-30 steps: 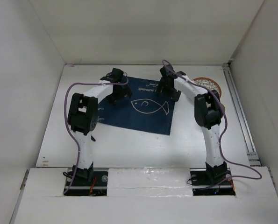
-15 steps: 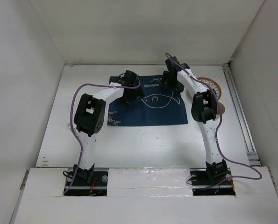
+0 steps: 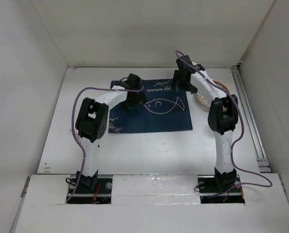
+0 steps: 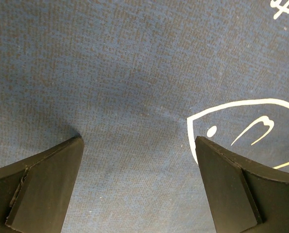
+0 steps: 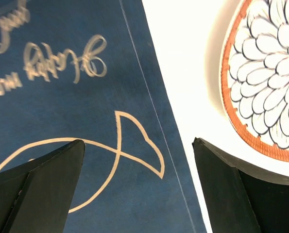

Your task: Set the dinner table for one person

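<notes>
The dinner table (image 3: pixel 149 150) is a plain white top. On it a dark blue placemat (image 3: pixel 151 114) with a white fish drawing lies flat, squared to the edges. My left gripper (image 3: pixel 134 103) hovers open low over the mat's left half. In the left wrist view the left gripper (image 4: pixel 138 138) has only blue cloth (image 4: pixel 134 73) between its fingers. My right gripper (image 3: pixel 187 90) stands open over the mat's far right edge. In the right wrist view the right gripper (image 5: pixel 139 141) straddles the fish tail and the placemat (image 5: pixel 61 73) border, holding nothing.
A round plate (image 3: pixel 207 96) with an orange rim and petal pattern lies just right of the mat, partly hidden by the right arm. Bare table (image 5: pixel 193 73) separates the plate (image 5: pixel 270 73) from the mat. White walls enclose the table on three sides.
The placemat has turned from skewed to square with the table and sits further right. The right gripper moved toward the far right edge; the left gripper shifted right over the mat.
</notes>
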`<state>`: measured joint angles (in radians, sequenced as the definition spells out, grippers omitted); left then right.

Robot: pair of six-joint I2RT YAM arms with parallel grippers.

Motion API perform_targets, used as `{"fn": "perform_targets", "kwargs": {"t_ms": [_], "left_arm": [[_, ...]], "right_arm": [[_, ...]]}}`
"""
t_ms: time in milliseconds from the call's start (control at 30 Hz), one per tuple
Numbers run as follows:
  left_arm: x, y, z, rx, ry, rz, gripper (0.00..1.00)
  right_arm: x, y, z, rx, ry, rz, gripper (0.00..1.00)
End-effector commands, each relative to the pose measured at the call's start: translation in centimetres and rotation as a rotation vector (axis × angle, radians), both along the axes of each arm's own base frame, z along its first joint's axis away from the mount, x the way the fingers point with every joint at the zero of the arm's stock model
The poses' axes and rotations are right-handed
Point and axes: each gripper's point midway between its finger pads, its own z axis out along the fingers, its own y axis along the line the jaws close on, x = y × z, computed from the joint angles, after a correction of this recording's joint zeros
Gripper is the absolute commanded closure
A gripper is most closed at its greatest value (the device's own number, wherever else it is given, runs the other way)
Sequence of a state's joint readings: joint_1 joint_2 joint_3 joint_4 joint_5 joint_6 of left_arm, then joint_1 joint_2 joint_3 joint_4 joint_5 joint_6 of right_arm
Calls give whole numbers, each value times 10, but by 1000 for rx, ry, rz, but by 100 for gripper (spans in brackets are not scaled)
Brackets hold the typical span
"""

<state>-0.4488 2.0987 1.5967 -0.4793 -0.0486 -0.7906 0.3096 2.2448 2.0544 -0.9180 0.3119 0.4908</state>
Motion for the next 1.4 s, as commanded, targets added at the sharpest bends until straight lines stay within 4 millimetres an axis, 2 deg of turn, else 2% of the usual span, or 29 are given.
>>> {"fn": "perform_targets", "kwargs": {"t_ms": [0, 33, 67, 167, 233, 267, 300, 333, 367, 400, 433, 567, 633, 700, 833, 967, 1033, 1067, 1200, 1300, 1333, 1367], "left_arm": [[-7, 19, 11, 39, 0, 25, 1], [-8, 20, 8, 45, 0, 15, 1], [-8, 20, 8, 45, 0, 14, 1], [5, 18, 11, 69, -23, -22, 1], [12, 25, 4, 104, -19, -24, 1], [17, 25, 8, 119, -22, -28, 1], [20, 24, 2, 123, -14, -28, 1], [21, 24, 4, 127, -16, -39, 1], [20, 24, -2, 133, -3, -40, 1], [23, 24, 1, 136, -16, -35, 1], [23, 24, 1, 136, -16, -35, 1], [26, 32, 1, 151, -20, -28, 1], [32, 29, 5, 145, -34, -26, 1], [33, 34, 3, 150, -22, -18, 1], [30, 32, 7, 131, -34, -23, 1], [29, 34, 14, 138, -39, -19, 1], [33, 33, 29, 125, -69, -16, 1], [31, 34, 28, 129, -61, -17, 1], [36, 32, 56, 110, -106, -13, 1], [36, 31, 72, 97, -137, -11, 1], [34, 32, 76, 96, -139, -11, 1], [36, 31, 90, 84, -168, -9, 1]], "right_arm": [[10, 16, 16, 12, -89, 64, 1], [7, 26, 13, 26, -82, 86, 1], [6, 27, 12, 34, -79, 91, 1], [-11, 48, 3, 52, -56, 143, 1], [-17, 61, 0, 65, -67, 173, 1], [-24, 69, -8, 61, -53, 192, 1], [-32, 73, -14, 72, -40, 199, 1], [-35, 72, -15, 74, -43, 200, 1], [-39, 77, -21, 71, -35, 212, 1], [-46, 79, -31, 65, -17, 220, 1], [-44, 80, -30, 73, -27, 213, 1], [-56, 75, -53, 61, 35, 191, 1], [-63, 77, -62, 61, 49, 188, 1], [-61, 81, -63, 83, 37, 184, 1], [-57, 80, -62, 67, 44, 178, 1], [-53, 82, -52, 75, 24, 179, 1], [-52, 83, -45, 85, 10, 171, 1], [-51, 83, -39, 89, -1, 172, 1], [-45, 81, -22, 92, -23, 174, 1], [-33, 80, 0, 101, -60, 174, 1], [-27, 83, 18, 106, -93, 188, 1], [-26, 83, 23, 101, -100, 199, 1]]}}
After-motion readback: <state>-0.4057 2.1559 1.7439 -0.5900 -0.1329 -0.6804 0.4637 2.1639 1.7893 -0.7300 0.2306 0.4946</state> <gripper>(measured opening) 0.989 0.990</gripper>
